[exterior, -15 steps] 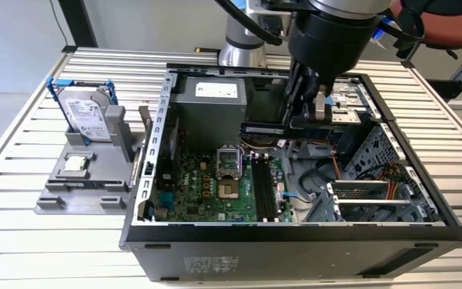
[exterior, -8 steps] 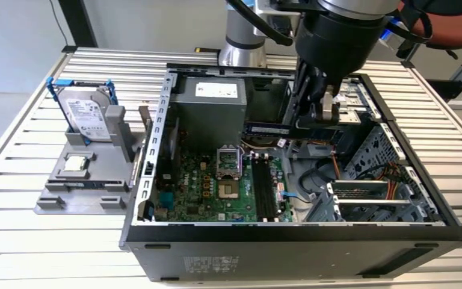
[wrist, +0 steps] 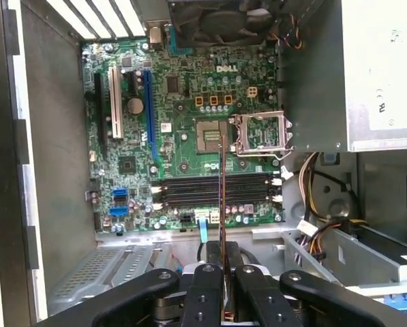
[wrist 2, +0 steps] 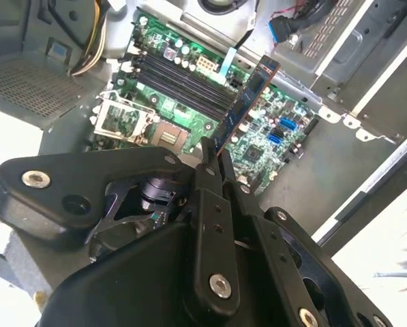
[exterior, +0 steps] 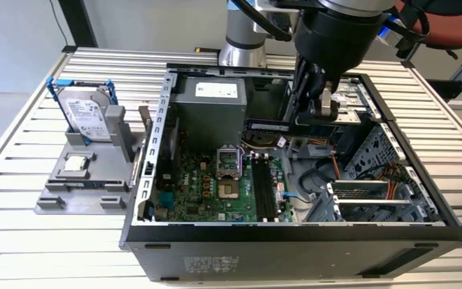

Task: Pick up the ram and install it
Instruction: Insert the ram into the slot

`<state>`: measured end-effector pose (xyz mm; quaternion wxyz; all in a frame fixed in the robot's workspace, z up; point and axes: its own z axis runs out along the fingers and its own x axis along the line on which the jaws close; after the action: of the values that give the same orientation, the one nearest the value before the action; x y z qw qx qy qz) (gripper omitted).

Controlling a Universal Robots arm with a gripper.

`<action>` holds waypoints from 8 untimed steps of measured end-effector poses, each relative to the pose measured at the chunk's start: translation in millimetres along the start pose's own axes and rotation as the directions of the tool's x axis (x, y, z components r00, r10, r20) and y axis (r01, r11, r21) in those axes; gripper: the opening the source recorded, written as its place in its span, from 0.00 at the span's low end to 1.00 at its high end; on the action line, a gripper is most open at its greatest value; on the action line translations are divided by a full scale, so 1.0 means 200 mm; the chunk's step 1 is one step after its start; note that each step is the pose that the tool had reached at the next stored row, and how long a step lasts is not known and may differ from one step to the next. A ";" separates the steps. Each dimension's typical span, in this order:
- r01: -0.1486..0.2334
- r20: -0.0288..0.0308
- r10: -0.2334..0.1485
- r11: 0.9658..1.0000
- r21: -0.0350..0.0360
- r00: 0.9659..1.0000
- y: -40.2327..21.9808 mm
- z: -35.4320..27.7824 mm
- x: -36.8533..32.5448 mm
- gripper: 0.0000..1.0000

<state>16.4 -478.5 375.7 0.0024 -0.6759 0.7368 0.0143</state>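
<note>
Open computer case (exterior: 295, 253) with green motherboard (exterior: 203, 180); hard drive (exterior: 85, 114) on grey stand (exterior: 79, 201).

The robot's silver-grey, blue-trimmed arm (exterior: 239, 51) carries a bulky black wrist housing (exterior: 335, 27) trailing black cables (exterior: 418, 27), ending in a matte black gripper (wrist: 223, 251) of jointed link bars pinned with silver screws (wrist 2: 220, 285).

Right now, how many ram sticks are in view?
1. The ram sits clamped in the gripper above the motherboard; its long slots look empty. Others could be hidden behind the arm.
</note>
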 end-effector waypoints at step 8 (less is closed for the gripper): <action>0.001 0.000 -0.001 1.000 0.000 1.000 0.013 0.005 -0.152 0.00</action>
<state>16.4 -448.1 375.5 0.0024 -0.6763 0.7365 0.0144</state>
